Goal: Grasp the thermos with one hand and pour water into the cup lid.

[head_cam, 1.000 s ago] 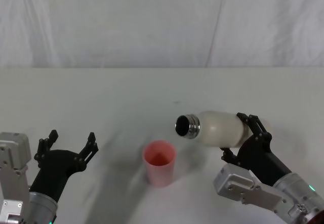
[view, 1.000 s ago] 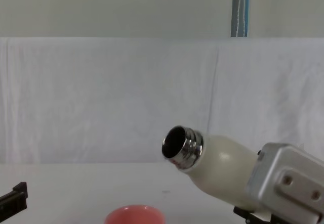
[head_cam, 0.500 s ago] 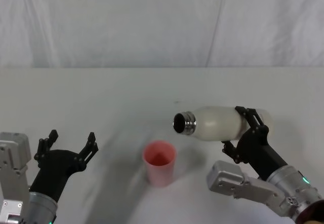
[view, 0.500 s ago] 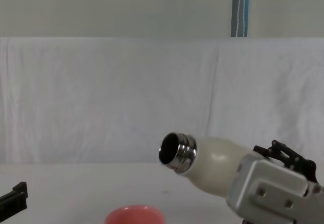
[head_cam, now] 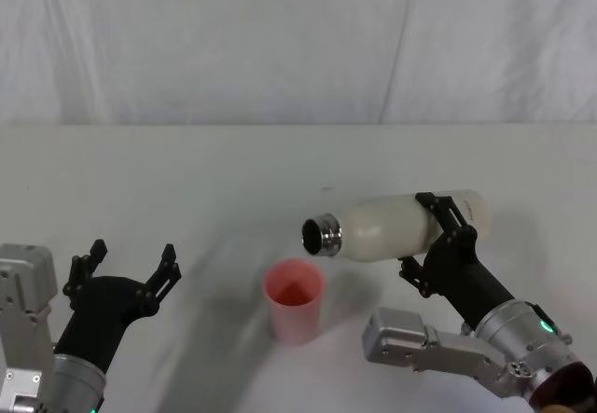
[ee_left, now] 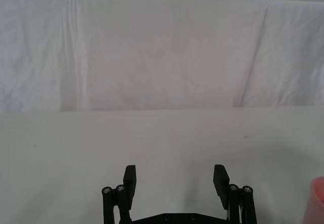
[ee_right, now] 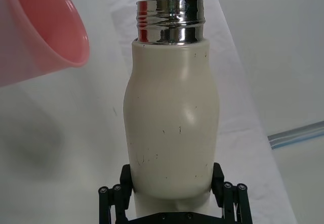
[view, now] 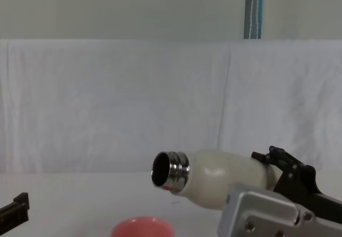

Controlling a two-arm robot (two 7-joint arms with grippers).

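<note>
The right pincer (head_cam: pixel 446 234), right of centre in the head view, is clamped around the thermos (head_cam: pixel 392 227). The thermos lies almost level in the air, its steel mouth pointing left, just above and right of the pink cup lid (head_cam: pixel 295 300) on the white worktop (head_cam: pixel 233 180). At lower left, the left pincer (head_cam: pixel 130 268) rests with fingers apart.

A white table (head_cam: pixel 233 171) spans the work area. Behind it hangs a creased white cloth backdrop (view: pixel 107 103), meeting the tabletop. Above the backdrop, a blue-and-grey vertical strip (view: pixel 254 9) runs down a plain wall (view: pixel 107 7).
</note>
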